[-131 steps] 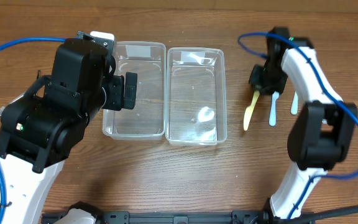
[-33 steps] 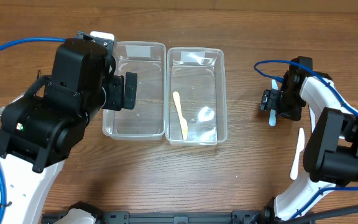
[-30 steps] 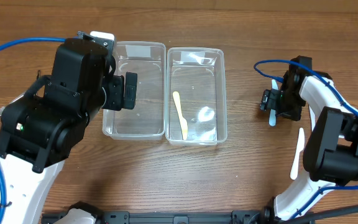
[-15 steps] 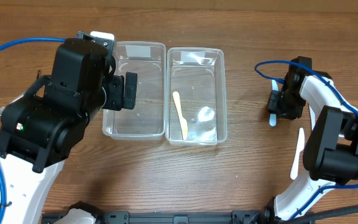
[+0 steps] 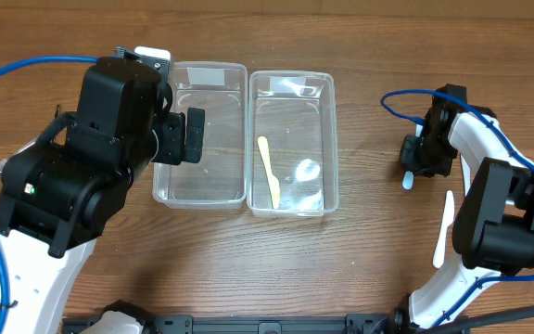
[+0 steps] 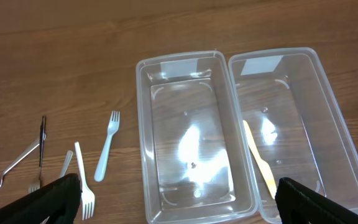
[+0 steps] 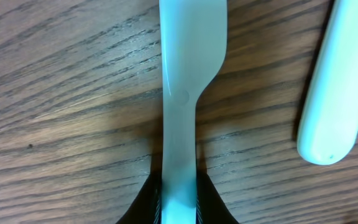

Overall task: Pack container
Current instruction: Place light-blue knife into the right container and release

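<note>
Right gripper [image 7: 179, 196] pinched shut on the handle of a pale blue utensil [image 7: 188, 62] on the table [image 5: 360, 269], well apart from the clear container [image 5: 290, 109] holding a yellow knife [image 5: 269, 172], presumably to carry it there; left gripper [image 6: 188, 202] hangs wide open, empty.

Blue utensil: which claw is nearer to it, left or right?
Right. The right claw grips the blue utensil between its fingers; the left claw hangs open far across, above the left container.

Pale blue utensil [image 7: 179, 93] cut off at top, lower end hidden between jaws
</note>
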You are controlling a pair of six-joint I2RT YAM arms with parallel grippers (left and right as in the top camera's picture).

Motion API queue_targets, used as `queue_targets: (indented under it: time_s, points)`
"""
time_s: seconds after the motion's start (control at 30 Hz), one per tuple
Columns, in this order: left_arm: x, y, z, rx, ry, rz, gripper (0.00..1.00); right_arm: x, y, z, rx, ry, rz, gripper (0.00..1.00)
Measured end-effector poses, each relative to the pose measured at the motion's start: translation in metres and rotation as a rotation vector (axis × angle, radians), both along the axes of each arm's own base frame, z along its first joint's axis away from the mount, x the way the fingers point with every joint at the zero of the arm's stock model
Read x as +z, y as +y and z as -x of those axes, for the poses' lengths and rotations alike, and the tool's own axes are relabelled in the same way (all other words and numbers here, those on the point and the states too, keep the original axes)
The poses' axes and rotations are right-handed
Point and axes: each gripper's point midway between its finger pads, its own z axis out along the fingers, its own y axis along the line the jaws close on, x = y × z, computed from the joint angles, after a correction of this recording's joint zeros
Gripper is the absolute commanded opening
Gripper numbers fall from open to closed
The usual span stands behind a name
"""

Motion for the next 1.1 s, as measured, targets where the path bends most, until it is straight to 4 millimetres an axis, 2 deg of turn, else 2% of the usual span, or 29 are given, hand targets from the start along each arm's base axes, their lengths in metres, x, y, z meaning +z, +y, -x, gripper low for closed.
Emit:
queue_targets:
  time_s: [0.13,0.23,0.3,0.4,0.53,0.63,0.73,0.83,1.0,1.1]
  points:
    - [0.001,0.003,-0.001,0.018,-0.005,-0.006,1.0,0.003,0.006,0.005,0.002,0.056,-0.037,0.04]
    - [0.001,0.017,-0.004,0.068,-0.01,-0.017,1.0,0.011,0.013,0.005,0.011,0.094,-0.058,0.04]
    - [0.002,0.033,-0.008,0.126,-0.014,-0.017,1.0,0.023,0.017,-0.001,0.024,0.09,-0.06,0.04]
    - [0.002,0.067,-0.012,0.247,-0.012,-0.005,1.0,0.046,0.025,-0.017,0.055,0.055,-0.054,0.04]
    - [0.001,0.12,-0.011,0.419,-0.01,0.007,1.0,0.09,0.051,-0.037,0.127,-0.024,-0.048,0.04]
    - [0.002,0.151,-0.006,0.521,-0.013,0.01,1.0,0.131,0.079,-0.044,0.201,-0.098,-0.043,0.04]
    - [0.002,0.176,0.0,0.605,-0.014,0.013,1.0,0.176,0.117,-0.043,0.293,-0.186,-0.044,0.04]
    - [0.002,0.188,0.003,0.636,-0.016,0.024,1.0,0.202,0.158,-0.038,0.37,-0.248,-0.062,0.04]
    - [0.003,0.186,0.001,0.602,-0.019,0.04,1.0,0.204,0.224,-0.025,0.471,-0.278,-0.102,0.04]
    - [0.002,0.183,-0.001,0.579,-0.015,0.041,1.0,0.195,0.245,-0.024,0.48,-0.292,-0.12,0.05]
